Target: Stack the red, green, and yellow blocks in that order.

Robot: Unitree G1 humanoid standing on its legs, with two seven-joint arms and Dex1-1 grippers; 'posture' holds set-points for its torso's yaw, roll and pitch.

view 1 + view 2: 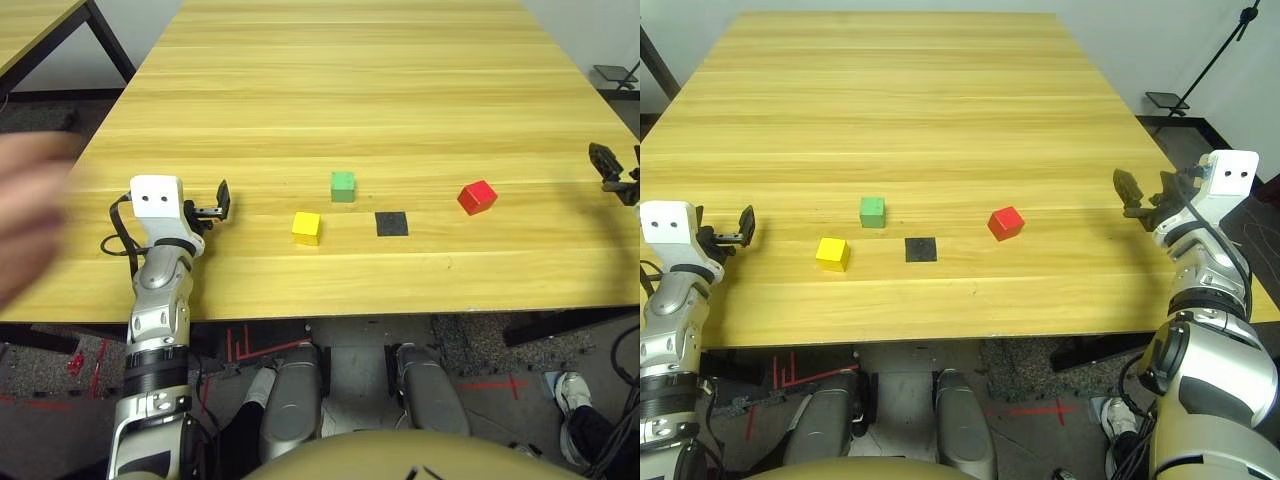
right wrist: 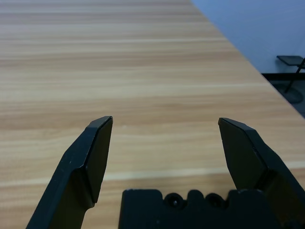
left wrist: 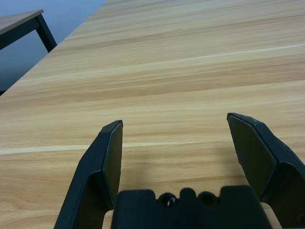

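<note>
Grippers wide, nothing stacked yet

Left gripper (image 3: 174,138) hangs with its black fingers spread wide and empty over bare wood near the tabletop's left edge; right gripper (image 2: 164,138) is spread just as wide and empty at the right edge. Between them the three cubes sit apart on the tabletop (image 1: 350,90). Yellow block (image 1: 306,227) is nearest the left gripper, green block (image 1: 343,186) just beyond it, and red block (image 1: 477,197) lies further right, turned a little askew. A flat black patch (image 1: 391,223) lies between yellow and red, touching neither. A blurred hand (image 1: 25,215) shows at the far left edge.

By my reading this is the opening step: no block is lifted or stacked. Red goes at the bottom, so the next move likely calls for it to be taken and set squarely on the black patch, fingers lined up with the cube's flat sides.

The cubes are matte, sharp-edged and equal in size; the tabletop is smooth, pale striped wood
</note>
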